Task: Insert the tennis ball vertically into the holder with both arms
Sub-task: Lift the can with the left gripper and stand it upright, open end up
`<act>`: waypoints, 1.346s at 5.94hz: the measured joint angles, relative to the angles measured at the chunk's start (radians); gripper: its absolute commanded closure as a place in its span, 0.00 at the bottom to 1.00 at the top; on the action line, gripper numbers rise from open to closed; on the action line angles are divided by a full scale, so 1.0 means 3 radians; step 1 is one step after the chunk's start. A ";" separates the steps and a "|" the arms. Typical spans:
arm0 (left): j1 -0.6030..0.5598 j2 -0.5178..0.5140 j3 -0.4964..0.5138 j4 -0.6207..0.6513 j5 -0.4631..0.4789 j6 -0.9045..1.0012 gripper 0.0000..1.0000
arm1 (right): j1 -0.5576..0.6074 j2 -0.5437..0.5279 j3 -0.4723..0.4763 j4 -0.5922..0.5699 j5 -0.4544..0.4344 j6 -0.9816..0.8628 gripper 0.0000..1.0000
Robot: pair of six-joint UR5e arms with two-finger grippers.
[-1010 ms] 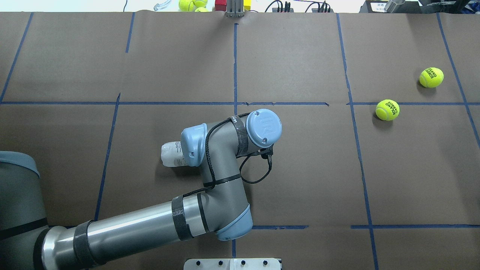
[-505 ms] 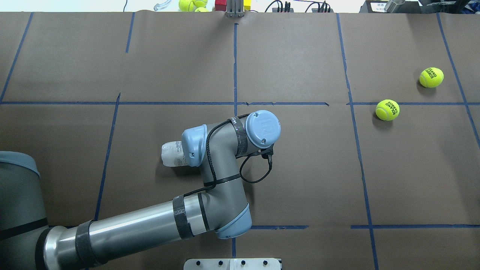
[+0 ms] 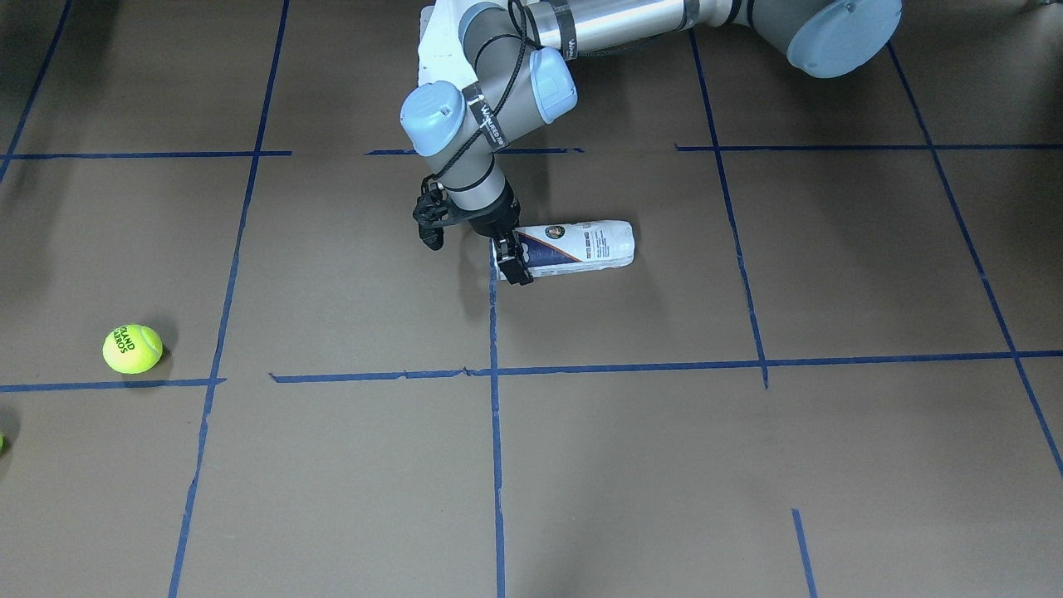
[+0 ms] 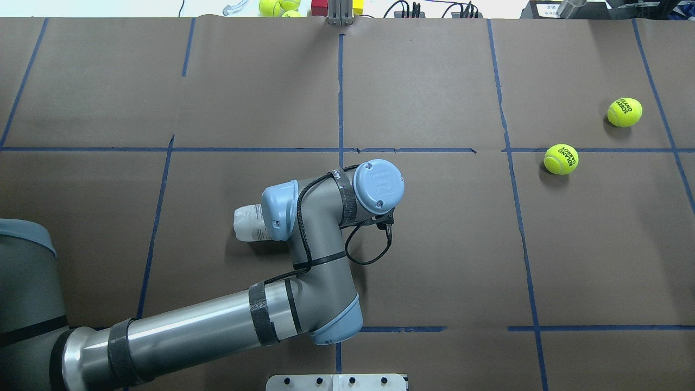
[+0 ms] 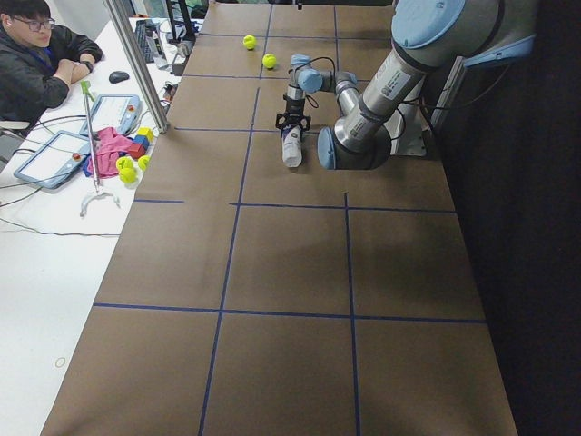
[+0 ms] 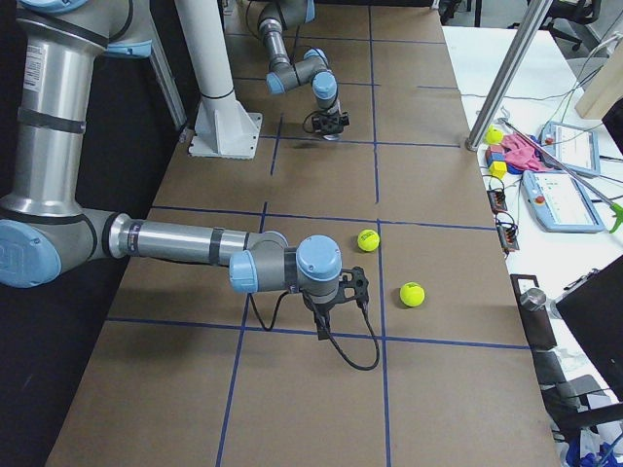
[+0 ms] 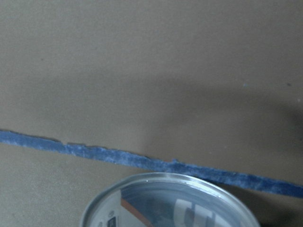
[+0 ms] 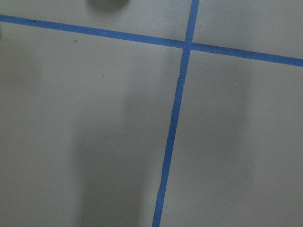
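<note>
The holder point(image 3: 581, 247), a clear tube with a navy-and-white label, lies on its side on the brown table. It also shows in the overhead view point(image 4: 247, 222) and the exterior left view point(image 5: 290, 147). My left gripper point(image 3: 512, 259) points down over the holder's open end, with one black finger in front of the tube. It looks open. The holder's rim point(image 7: 170, 201) fills the bottom of the left wrist view. Two tennis balls point(image 4: 561, 159) point(image 4: 624, 112) lie far right. My right gripper point(image 6: 322, 326) hangs low near them; I cannot tell its state.
Blue tape lines cross the table. A white pedestal base point(image 6: 224, 131) stands at the robot's side. Spare balls and coloured blocks point(image 4: 282, 6) lie beyond the far edge. A person point(image 5: 36, 54) sits at the side desk with tablets.
My left wrist has lowered slightly over the holder. The holder and both balls have not moved.
</note>
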 measured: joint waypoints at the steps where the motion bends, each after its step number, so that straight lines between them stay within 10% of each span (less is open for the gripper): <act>1: -0.0003 0.0004 -0.0026 0.0003 -0.0004 0.0003 0.19 | 0.0000 0.0000 -0.0002 0.0000 0.0001 0.0000 0.00; 6: -0.0388 0.0004 -0.1185 -0.0018 -0.0360 -0.0041 0.19 | 0.0000 0.0000 -0.0005 0.0000 0.0002 0.0000 0.00; 8: -0.0617 0.0111 -0.1478 -0.0626 -0.0573 -0.0407 0.19 | 0.0000 0.0000 -0.0005 0.0004 0.0001 0.0000 0.00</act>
